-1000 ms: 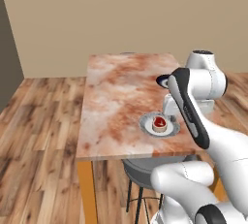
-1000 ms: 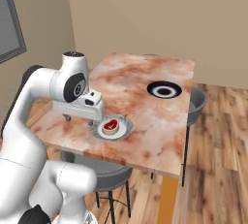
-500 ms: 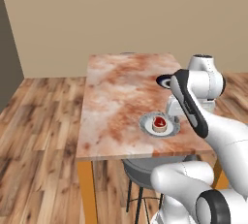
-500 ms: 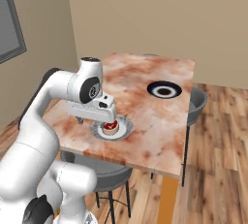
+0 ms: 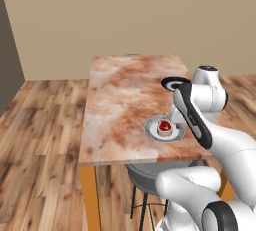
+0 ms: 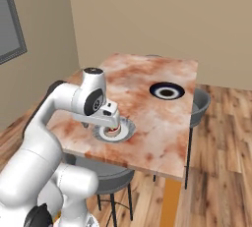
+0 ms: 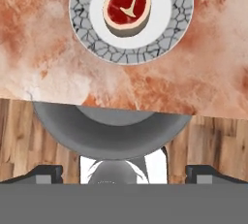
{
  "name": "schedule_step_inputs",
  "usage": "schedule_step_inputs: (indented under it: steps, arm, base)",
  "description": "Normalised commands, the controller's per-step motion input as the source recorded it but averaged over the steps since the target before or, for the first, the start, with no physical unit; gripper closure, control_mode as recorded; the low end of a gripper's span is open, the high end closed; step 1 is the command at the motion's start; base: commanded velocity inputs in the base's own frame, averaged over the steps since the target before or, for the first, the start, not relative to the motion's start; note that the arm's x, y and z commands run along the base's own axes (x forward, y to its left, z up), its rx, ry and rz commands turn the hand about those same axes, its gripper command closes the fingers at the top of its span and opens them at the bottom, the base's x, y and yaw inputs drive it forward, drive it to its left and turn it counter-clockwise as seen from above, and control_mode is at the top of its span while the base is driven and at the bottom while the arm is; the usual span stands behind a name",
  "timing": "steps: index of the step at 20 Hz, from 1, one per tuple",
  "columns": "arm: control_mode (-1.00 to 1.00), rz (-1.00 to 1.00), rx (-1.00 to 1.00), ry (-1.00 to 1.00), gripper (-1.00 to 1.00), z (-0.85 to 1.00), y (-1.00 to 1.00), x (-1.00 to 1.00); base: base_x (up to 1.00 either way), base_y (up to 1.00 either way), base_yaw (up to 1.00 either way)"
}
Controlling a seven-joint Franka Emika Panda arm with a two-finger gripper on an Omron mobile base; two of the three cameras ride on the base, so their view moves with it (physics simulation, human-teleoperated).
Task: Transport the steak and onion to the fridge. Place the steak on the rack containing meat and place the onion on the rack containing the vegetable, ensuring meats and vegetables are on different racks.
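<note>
Since the earlier frame, the tool (image 6: 112,121) has swung toward the steak (image 7: 127,5) on its plate (image 7: 169,39), near table (image 5: 120,105) edge. Fingers wide open, empty. Steak likely soft, slippery: grip the sides.

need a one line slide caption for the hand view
Hand camera looks down on the steak lying on a stone-patterned plate near the marble table edge, a grey stool beneath.

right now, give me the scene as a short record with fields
steak: on the plate, untouched
plate: grey cracked rim, white centre, near the table edge closest to the robot
gripper: above the table edge, short of the steak, holding nothing; jaws wide apart
second dish: dark rim, farther along the table
stool: grey seat under the table edge
</note>
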Motion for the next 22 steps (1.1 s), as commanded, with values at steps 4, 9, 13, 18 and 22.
schedule_step_inputs:
  steps: [4, 9, 13, 18, 22]
  arm:
    - [-1.00, 0.00, 0.00, -0.03, -1.00, -0.14, 0.00, 0.50]
    - [-1.00, -0.05, 0.00, 0.01, -1.00, -0.03, 0.00, 0.60]
    - [-1.00, 0.00, 0.00, 0.06, -1.00, -0.06, 0.00, 0.66]
    - [-1.00, 0.00, -0.01, 0.10, -1.00, -0.23, 0.00, 0.44]
    - [-1.00, 0.00, -0.05, 0.07, -1.00, -0.50, 0.00, 0.52]
  base:
    - [0.00, 0.00, 0.00]
    - [0.00, 0.00, 0.00]
    - [0.00, 0.00, 0.00]
    - [0.00, 0.00, 0.00]
    - [0.00, 0.00, 0.00]
